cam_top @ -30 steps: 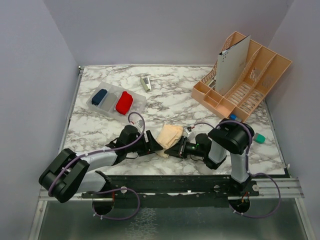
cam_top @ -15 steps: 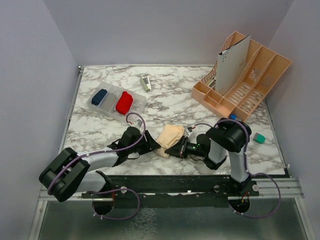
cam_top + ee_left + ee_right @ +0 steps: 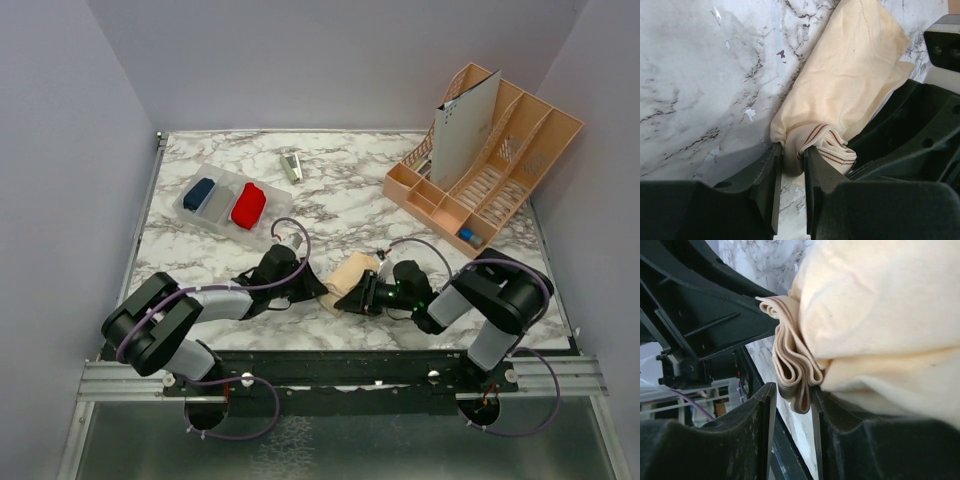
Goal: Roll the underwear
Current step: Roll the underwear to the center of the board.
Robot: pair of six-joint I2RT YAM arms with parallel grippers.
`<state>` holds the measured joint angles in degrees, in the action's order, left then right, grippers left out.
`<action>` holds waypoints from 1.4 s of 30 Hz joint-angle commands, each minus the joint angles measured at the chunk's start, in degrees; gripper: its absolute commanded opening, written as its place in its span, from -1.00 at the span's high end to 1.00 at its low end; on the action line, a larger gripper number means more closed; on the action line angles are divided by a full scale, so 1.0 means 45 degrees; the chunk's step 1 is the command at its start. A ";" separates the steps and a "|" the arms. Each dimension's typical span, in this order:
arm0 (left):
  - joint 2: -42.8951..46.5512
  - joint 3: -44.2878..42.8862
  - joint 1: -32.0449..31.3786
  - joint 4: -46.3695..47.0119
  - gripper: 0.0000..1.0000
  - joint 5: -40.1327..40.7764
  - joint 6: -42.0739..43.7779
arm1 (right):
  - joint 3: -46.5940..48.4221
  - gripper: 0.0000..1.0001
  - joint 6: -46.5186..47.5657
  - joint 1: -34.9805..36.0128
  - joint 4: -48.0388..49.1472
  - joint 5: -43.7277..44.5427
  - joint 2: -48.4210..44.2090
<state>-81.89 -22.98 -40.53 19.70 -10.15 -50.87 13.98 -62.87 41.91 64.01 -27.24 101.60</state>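
Our left hand lies low on the surface near its front edge. Its fingers are drawn almost together on one bunched end of the peach underwear. From the left wrist we see a pinch of cloth caught in the narrow gap between them, just beside a folded band with thin brownish stripes. Our right hand comes in from the other side, meeting the left one at the same end of the garment. Its fingers are opening: from the right wrist we see several layers of the folded band still between them, with the soft bulk of the garment swelling above them. The garment itself is a short, thick bundle resting on the surface between the two arms and stretching away from the hands toward the back. Well apart, at the back left, a clear tray holds a blue roll, a grey roll and the red underwear, rolled and side by side. At the back right a peach rack stands tilted, with a white card upright in it.
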 commanded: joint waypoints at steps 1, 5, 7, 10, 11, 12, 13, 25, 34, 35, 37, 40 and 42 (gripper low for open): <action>-0.0871 -0.0087 -0.0088 -0.2956 0.53 0.0250 0.1483 | 0.0399 0.15 0.2474 0.0063 -0.5389 0.0668 -0.1694; -0.0637 -0.0474 -0.0094 -0.3550 0.53 0.0334 0.1674 | 0.0663 -0.28 0.3875 0.0081 -0.7611 0.1070 -0.3290; -0.0486 -0.0561 -0.0092 -0.3778 0.53 0.0399 0.1676 | 0.0852 -0.28 0.4710 0.0065 -0.8754 0.1422 -0.4228; -0.0297 -0.0693 -0.0089 -0.4031 0.52 0.0383 0.1655 | 0.1258 -0.29 0.6119 0.0078 -1.0244 0.1960 -0.5919; -0.0262 -0.0725 -0.0086 -0.4094 0.52 0.0352 0.1625 | 0.1480 -0.29 0.6523 0.0078 -1.0863 0.2278 -0.6424; -0.0228 -0.0781 -0.0093 -0.4136 0.52 0.0292 0.1604 | 0.1708 -0.29 0.6942 0.0081 -1.1485 0.2645 -0.6882; -0.0180 -0.0834 -0.0121 -0.4160 0.52 0.0241 0.1572 | 0.1922 -0.29 0.7363 0.0081 -1.1994 0.2935 -0.7293; 0.0218 -0.0867 -0.0237 -0.4250 0.51 0.0068 0.0747 | 0.4275 -0.10 0.8280 0.0696 -1.2457 0.2784 -0.5423; 0.0404 -0.0868 -0.0292 -0.4340 0.51 0.0107 0.0583 | 0.4525 -0.09 0.8208 0.1018 -1.1175 0.1957 -0.4011; 0.0409 -0.0864 -0.0297 -0.4354 0.51 0.0110 0.0582 | 0.4594 -0.09 0.8195 0.1043 -1.1157 0.1951 -0.3946; 0.0460 -0.0886 -0.0295 -0.4359 0.51 0.0126 0.0577 | 0.4620 -0.06 0.8154 0.1085 -1.1024 0.1901 -0.3743; 0.0569 -0.0886 -0.0310 -0.4359 0.51 0.0176 0.0517 | 0.4704 0.02 0.8092 0.1111 -1.0921 0.1721 -0.3293; 0.0629 -0.0899 -0.0320 -0.4359 0.50 0.0180 0.0504 | 0.4641 0.12 0.8012 0.1177 -1.0659 0.1553 -0.3032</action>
<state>-79.44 -28.05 -41.39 6.17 -11.05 -48.93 33.89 -26.92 46.48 13.02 -17.74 85.56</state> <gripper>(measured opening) 0.247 0.476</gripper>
